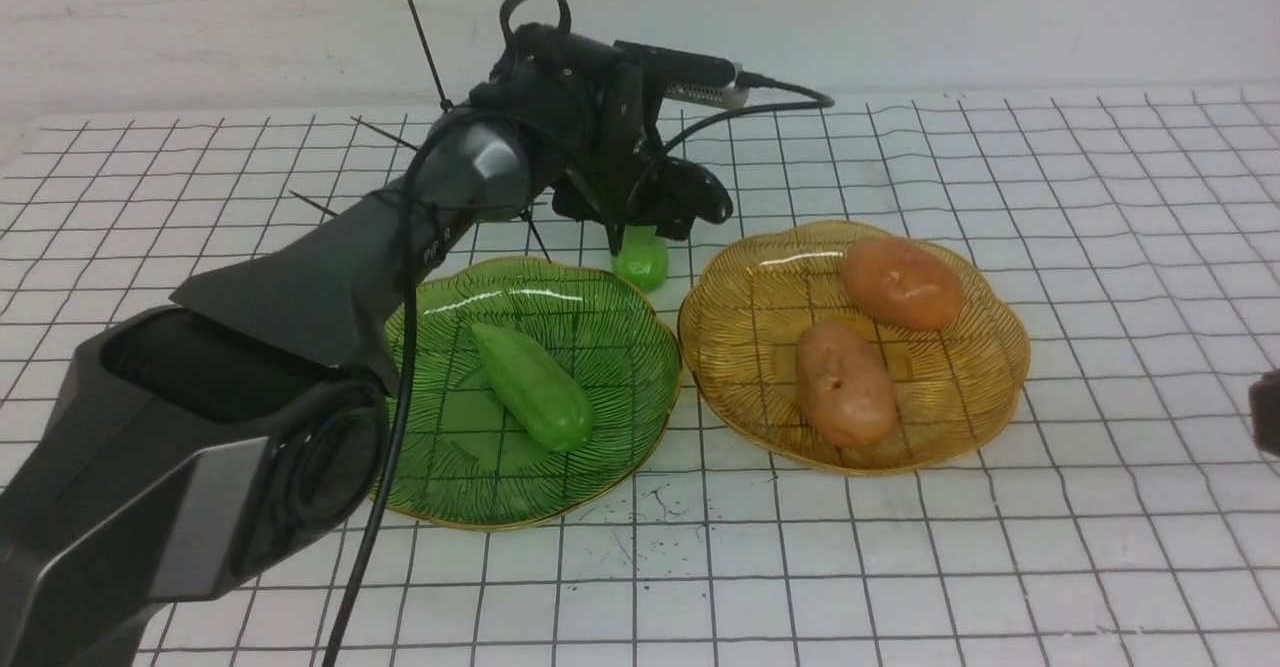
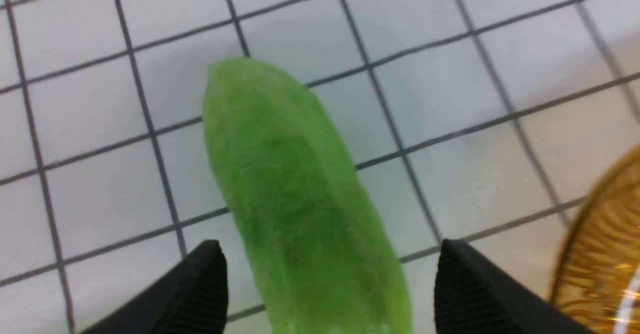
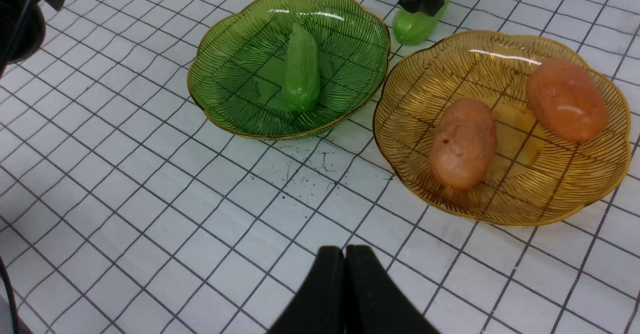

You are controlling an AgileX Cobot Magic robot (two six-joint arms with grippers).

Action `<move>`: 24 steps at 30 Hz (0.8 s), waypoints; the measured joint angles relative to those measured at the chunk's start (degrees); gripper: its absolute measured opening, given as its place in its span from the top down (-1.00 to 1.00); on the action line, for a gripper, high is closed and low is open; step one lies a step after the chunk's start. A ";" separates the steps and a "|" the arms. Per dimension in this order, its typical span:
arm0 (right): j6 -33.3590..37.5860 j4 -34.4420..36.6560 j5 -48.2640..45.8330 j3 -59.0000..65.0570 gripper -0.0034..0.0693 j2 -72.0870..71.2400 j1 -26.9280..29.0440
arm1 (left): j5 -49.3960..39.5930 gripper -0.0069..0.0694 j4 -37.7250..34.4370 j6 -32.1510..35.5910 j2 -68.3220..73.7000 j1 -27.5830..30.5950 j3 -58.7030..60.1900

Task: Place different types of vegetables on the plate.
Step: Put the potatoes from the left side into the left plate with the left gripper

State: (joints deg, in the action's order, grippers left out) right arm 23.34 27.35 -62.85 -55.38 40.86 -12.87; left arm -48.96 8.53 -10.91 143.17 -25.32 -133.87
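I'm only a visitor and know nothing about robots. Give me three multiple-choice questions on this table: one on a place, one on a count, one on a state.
1. Where is the cucumber under the left gripper? A) in a plate B) lifted up C) on the bare table
2. How many potatoes lie in the amber plate? A) one B) two C) three
3. How does the right gripper stand? A) shut, empty B) wide open C) shut on a potato
Answers: 1 C, it rests on the gridded top, in no plate. 2 B, two orange-brown ovals lie there. 3 A, its fingers press together with nothing between.
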 joint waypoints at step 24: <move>1.75 0.16 -1.41 0.08 0.95 0.00 0.00 | -0.62 -0.22 -0.92 -0.01 2.56 0.00 -0.27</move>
State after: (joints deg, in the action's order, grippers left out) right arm 25.10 27.51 -64.26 -55.31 40.86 -12.87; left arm -49.57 7.60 -10.91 145.73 -25.32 -134.15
